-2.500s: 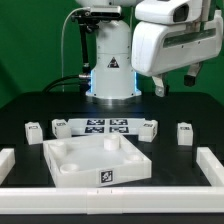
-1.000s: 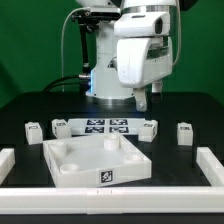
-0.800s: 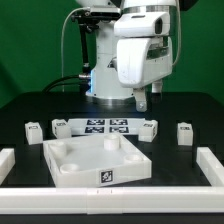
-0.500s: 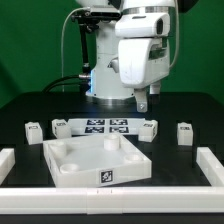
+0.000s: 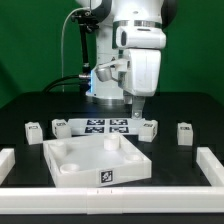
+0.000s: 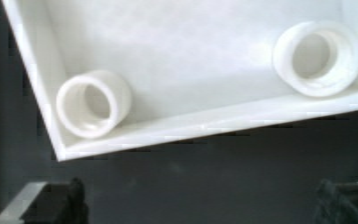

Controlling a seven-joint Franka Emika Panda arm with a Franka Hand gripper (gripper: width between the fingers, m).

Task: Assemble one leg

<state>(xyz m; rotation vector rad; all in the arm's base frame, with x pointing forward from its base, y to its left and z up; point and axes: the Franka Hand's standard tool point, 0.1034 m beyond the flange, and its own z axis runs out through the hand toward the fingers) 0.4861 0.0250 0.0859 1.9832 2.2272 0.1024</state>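
Note:
Several small white legs with marker tags stand in a row behind the tray: two at the exterior view's left (image 5: pixel 33 129) (image 5: pixel 60 128) and two at its right (image 5: pixel 148 126) (image 5: pixel 185 132). The large white tray (image 5: pixel 95 160) lies in front. My gripper (image 5: pixel 135 106) hangs above the row, over the marker board's right end and just left of the third leg, touching nothing. In the wrist view my gripper (image 6: pixel 197 205) is open and empty; its dark fingertips (image 6: pixel 48 200) show at the picture's corners, with a tray corner (image 6: pixel 176 60) and two round sockets beyond. No leg shows there.
The marker board (image 5: pixel 105 126) lies between the inner legs. White rails stand at the exterior view's left (image 5: pixel 8 160), right (image 5: pixel 212 165) and front (image 5: pixel 110 200). The robot base (image 5: pixel 110 80) stands behind the row.
The arm swung from the exterior view's upper right toward the middle. In the last half second the gripper turned and came lower over the row of legs. No part has moved.

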